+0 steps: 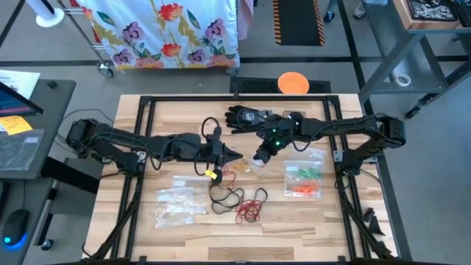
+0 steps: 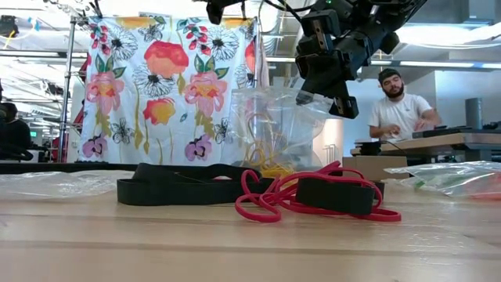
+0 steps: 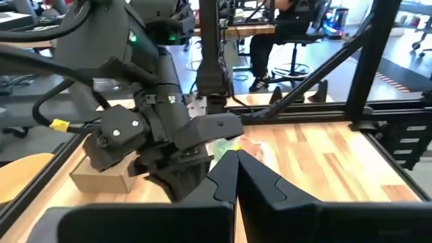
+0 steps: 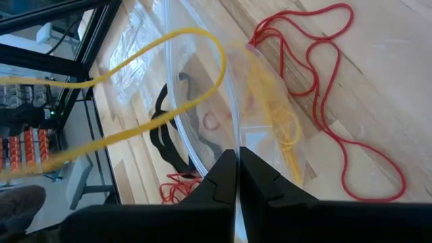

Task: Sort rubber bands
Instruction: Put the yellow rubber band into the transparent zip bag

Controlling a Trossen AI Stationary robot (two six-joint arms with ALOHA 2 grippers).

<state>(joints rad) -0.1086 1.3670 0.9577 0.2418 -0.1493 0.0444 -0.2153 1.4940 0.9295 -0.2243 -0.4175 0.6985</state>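
The wooden table (image 1: 184,228) carries clear bags (image 1: 179,202), red bands (image 1: 251,209), black bands (image 1: 224,196) — and a black glove (image 1: 246,116).

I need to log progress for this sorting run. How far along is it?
Partly done. Green and orange bands already sit in the bag on the right. In hand: the right gripper is shut on a clear bag holding yellow bands, with the shut left gripper close by. Left: the red bands and black bands loose on the table.

One camera looks straight down on the pale wooden bench (image 1: 184,228); another sits level with its top; both share it.
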